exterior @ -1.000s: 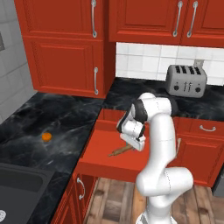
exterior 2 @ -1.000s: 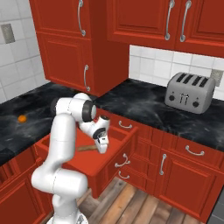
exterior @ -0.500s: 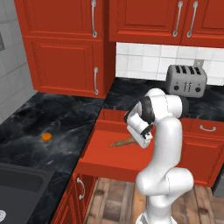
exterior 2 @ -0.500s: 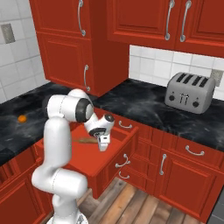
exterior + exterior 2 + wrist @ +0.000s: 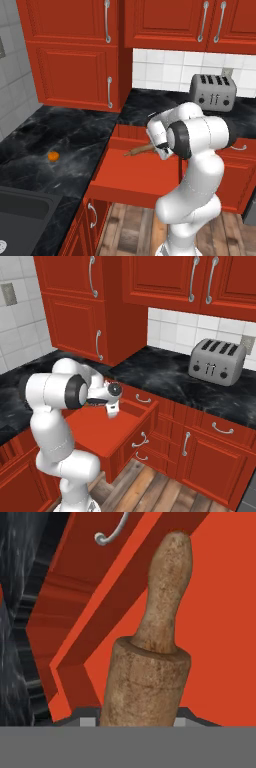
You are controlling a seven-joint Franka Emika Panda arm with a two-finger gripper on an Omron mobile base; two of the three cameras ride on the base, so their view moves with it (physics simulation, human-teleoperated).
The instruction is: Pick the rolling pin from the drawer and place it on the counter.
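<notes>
gripper (image 5: pixel 161 146) clamped on rolling pin (image 5: pixel 140 150), lifted above open drawer (image 5: pixel 131 176)

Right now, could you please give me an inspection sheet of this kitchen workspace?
Surface: glossy black marble counter over red cabinets.
Job's things: slim light-brown wooden rolling pin held above the plain bottom of the wide open red drawer, off the counter.
Clutter: small round orange object on the counter; silver four-slot toaster near the tiled wall.
Grippers: two-finger gripper closed on the pin.
Cables: nothing seen.
Surroundings: matte black sink basin, red upper cabinets with silver handles, wooden floor.
</notes>
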